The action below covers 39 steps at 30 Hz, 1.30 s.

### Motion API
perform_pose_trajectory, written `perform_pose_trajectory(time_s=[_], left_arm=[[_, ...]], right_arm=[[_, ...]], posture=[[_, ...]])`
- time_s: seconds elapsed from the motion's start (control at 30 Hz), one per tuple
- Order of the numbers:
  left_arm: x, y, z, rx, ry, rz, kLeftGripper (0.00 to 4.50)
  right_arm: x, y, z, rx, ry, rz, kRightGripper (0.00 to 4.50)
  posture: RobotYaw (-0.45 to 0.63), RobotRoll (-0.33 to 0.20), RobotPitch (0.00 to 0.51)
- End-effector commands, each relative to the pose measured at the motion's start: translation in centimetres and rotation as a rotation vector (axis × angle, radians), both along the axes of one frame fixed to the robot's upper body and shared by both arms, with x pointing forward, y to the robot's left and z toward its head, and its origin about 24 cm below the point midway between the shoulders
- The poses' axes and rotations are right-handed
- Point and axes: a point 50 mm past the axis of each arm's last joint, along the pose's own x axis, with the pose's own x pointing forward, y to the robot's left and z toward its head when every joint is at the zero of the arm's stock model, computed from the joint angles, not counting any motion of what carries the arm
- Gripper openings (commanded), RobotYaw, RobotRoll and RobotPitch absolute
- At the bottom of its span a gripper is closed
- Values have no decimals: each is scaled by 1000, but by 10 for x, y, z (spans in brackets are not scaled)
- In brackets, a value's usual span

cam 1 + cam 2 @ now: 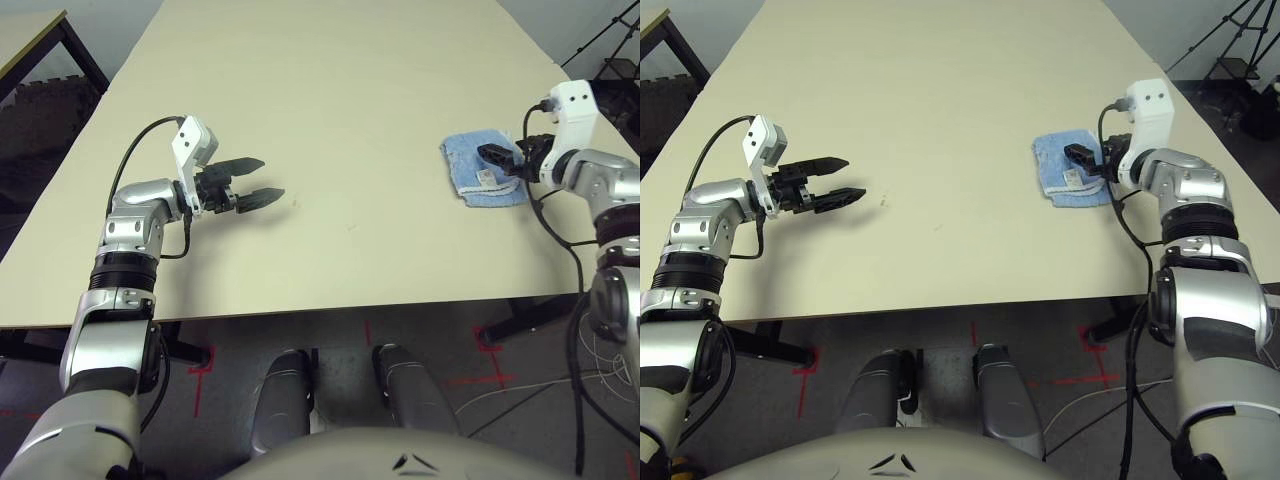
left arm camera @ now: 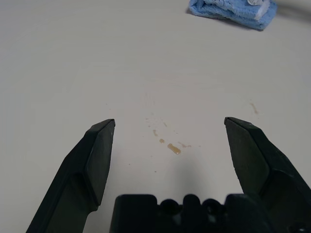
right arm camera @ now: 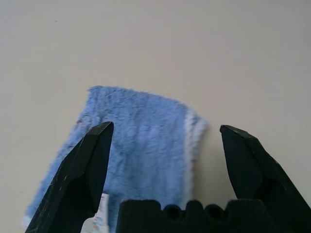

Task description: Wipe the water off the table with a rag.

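Though faint overhead, water point(image 2: 173, 148) amber up close.

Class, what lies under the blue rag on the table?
The rag lies flat on the cream table; bare tabletop shows around it. Whatever is beneath is covered.

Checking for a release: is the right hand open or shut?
Open: the right hand has fingers spread wide above the rag, gripping nothing.
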Motion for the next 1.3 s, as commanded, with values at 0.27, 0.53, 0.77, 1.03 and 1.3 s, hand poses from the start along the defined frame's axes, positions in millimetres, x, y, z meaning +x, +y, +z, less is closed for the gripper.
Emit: perform_pose_trajectory(time_s=[0.27, 0.53, 0.77, 1.03, 1.3], left_arm=[[6, 30, 18, -96, -181, 389, 4500], [-2, 66, 17, -170, -263, 787, 4500], [-9, 82, 14, -197, -299, 960, 4500], [-11, 95, 10, -187, -310, 1066, 4500], [-8, 98, 9, -198, -325, 1101, 4500]], right_arm=[[-15, -25, 3, 25, -271, -149, 4473], [-29, -33, -14, 71, -452, -232, 4473], [-37, -40, -25, 76, -493, -267, 4473], [-39, -41, -29, 83, -494, -272, 4473], [-37, -40, -27, 86, -497, -262, 4473]], posture=[[-201, 0, 153], [-179, 0, 177], [-154, 0, 214], [-167, 0, 224], [-169, 0, 215]])
